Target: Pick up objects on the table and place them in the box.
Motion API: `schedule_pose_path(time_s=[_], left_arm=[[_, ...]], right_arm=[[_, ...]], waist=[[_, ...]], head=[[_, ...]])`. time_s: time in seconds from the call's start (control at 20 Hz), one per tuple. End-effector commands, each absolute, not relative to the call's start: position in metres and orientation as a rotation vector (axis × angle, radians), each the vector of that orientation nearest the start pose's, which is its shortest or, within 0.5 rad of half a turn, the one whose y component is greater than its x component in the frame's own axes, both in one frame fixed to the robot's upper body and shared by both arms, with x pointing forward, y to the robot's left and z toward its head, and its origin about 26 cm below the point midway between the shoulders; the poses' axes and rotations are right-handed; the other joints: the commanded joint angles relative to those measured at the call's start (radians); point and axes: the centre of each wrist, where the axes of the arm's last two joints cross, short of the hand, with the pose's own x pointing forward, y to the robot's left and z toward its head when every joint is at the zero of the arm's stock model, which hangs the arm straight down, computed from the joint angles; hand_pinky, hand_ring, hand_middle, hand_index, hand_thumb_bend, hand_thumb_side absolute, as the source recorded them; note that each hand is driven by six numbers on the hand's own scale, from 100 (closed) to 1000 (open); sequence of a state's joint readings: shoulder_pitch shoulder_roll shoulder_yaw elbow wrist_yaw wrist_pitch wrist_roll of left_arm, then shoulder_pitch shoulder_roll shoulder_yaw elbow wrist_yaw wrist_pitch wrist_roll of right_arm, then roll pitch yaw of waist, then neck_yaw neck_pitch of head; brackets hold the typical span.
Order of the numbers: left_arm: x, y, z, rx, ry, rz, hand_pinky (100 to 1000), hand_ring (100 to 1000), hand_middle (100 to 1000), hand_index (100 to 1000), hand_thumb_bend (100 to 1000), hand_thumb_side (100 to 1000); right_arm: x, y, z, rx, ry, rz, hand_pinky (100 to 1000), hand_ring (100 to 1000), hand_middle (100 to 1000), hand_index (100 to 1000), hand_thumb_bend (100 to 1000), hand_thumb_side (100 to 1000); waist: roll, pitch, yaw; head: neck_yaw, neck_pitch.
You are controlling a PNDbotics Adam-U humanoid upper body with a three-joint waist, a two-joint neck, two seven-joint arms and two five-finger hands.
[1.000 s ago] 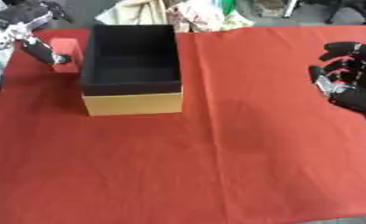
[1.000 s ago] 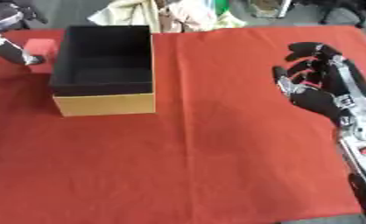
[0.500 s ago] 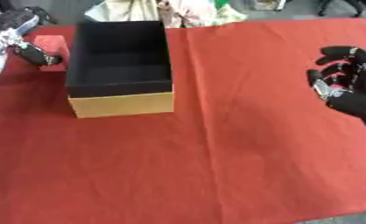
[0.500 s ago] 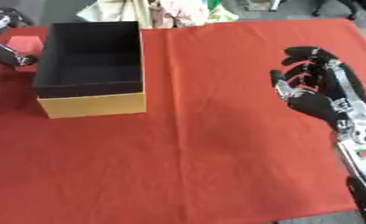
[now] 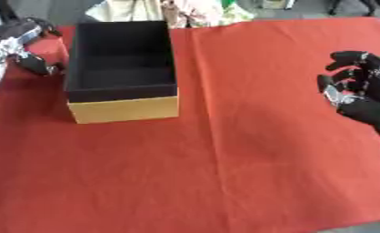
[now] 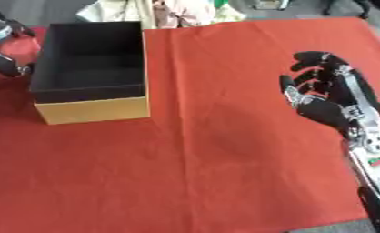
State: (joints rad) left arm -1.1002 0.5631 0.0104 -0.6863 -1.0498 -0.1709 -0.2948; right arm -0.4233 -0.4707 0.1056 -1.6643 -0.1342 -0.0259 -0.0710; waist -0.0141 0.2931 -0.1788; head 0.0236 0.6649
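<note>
My left hand [image 5: 22,45] sat beside the box [image 5: 122,68], fingers curled round a red object [image 5: 50,48] I could barely separate from the red counter [image 5: 225,150]. Lifting over the box wall risked clipping its rim and dropping it. My right hand [image 6: 328,98] rested idle, fingers relaxed, apart.

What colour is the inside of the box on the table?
Black inside, with tan-yellow outer walls; the box shows best in the left eye view.
</note>
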Motion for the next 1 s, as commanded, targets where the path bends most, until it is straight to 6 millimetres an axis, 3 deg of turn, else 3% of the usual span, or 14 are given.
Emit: schedule_pose_path(time_s=[0.05, 0.15, 0.35, 0.6, 1.0], left_arm=[[0.488, 0.366, 0.263, 1.183, -1.277, -1.265, 781, 717, 597, 831, 170, 106], [0.487, 0.366, 0.265, 1.196, -1.286, -1.262, 763, 668, 533, 818, 100, 122], [0.484, 0.365, 0.274, 1.215, -1.34, -1.255, 740, 615, 467, 802, 100, 134], [0.476, 0.359, 0.297, 1.251, -1.456, -1.271, 736, 605, 454, 798, 100, 132], [0.464, 0.318, 0.324, 1.214, -1.653, -1.439, 746, 618, 465, 793, 100, 121]], right_arm=[[0.358, -0.281, 0.177, -0.165, -2.083, 0.402, 413, 527, 594, 744, 252, 100], [0.357, -0.282, 0.176, -0.168, -2.08, 0.399, 413, 527, 595, 745, 249, 100], [0.357, -0.283, 0.174, -0.17, -2.073, 0.395, 414, 527, 595, 745, 224, 100], [0.356, -0.285, 0.171, -0.178, -2.062, 0.392, 414, 528, 595, 745, 226, 100], [0.355, -0.287, 0.167, -0.179, -2.048, 0.396, 414, 528, 595, 744, 227, 100]], waist=[[-0.002, -0.02, 0.002], [-0.002, -0.025, 0.005], [-0.004, -0.039, 0.018], [-0.009, -0.065, 0.037], [-0.011, -0.097, 0.063]], head=[[-0.004, -0.005], [-0.004, -0.003], [-0.006, 0.004], [-0.003, 0.015], [0.003, 0.029]])
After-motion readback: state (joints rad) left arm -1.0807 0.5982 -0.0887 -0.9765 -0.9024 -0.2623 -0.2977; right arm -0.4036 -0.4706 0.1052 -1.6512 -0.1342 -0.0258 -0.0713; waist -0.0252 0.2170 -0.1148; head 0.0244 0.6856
